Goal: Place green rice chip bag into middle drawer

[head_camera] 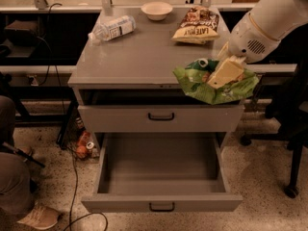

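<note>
The green rice chip bag [211, 86] is a crumpled shiny green foil bag at the front right corner of the grey cabinet top [130, 57], overhanging its front edge. My gripper [224, 71], with cream-coloured fingers, is shut on the bag from above, at the end of the white arm coming in from the upper right. The middle drawer [161, 170] is pulled out wide open below, a grey tray with a black bar handle [161, 206] on its front. The bag is up and to the right of the drawer's opening.
A closed grey drawer front [161, 117] sits above the open drawer. A yellow-and-brown chip bag [196, 25], a white bowl [157, 9] and a lying water bottle [112, 29] are on top. A person's leg and shoe [24, 196] are at left, a chair base [288, 177] at right.
</note>
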You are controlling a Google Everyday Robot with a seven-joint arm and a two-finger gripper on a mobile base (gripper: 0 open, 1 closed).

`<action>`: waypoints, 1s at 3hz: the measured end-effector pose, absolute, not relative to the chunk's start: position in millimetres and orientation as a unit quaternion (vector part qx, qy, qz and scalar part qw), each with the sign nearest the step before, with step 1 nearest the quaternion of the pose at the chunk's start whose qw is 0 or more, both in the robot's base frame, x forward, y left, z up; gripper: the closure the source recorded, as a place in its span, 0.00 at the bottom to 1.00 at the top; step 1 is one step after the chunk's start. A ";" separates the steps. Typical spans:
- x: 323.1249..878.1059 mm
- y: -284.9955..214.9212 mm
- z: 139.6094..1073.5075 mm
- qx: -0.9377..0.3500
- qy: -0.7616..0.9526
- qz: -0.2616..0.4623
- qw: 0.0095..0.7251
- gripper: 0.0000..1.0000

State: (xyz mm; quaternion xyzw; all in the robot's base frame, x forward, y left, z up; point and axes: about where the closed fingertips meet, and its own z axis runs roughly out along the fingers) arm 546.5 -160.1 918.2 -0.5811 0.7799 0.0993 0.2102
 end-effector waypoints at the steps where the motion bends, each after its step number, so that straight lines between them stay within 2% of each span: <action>1: 545.9 -160.2 912.5 -0.579 0.782 0.103 0.207 1.00; 3: 523.9 -163.1 830.7 -0.519 0.819 0.167 0.181 1.00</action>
